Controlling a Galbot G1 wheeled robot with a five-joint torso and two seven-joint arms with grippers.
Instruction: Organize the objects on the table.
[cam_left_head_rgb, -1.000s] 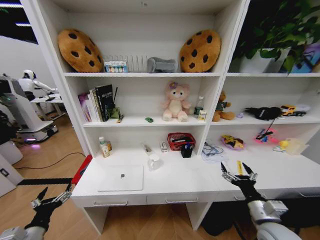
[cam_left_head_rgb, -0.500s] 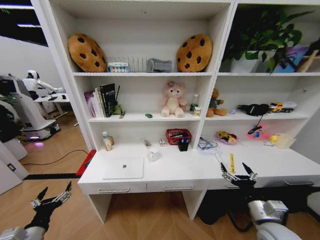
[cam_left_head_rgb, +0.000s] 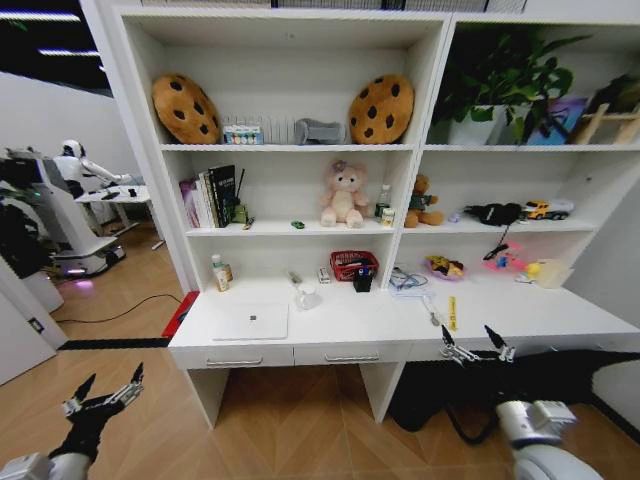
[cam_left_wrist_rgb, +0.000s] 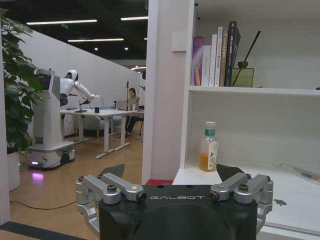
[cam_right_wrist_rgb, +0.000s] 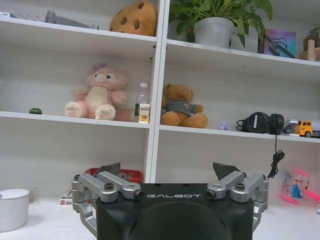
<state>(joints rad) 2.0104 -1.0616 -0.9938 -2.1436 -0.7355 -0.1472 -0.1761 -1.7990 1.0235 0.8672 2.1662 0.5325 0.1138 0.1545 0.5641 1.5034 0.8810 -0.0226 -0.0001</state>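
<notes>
Laptop (cam_left_head_rgb: 251, 321) (silver, lid closed) is seen flat on the table (cam_left_head_rgb: 400, 325), farther off than before; left gripper (cam_left_head_rgb: 103, 393) and right gripper (cam_left_head_rgb: 478, 348) are held spread, empty.

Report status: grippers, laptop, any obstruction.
Left gripper open, low, left of the long white desk. Right gripper open, at desk's front edge. Closed silver Apple-logo laptop lies flat, untouched. No obstruction near it.

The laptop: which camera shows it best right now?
The head view: the whole closed laptop lies flat on the desk. The left wrist view catches just a corner with the logo.
</notes>
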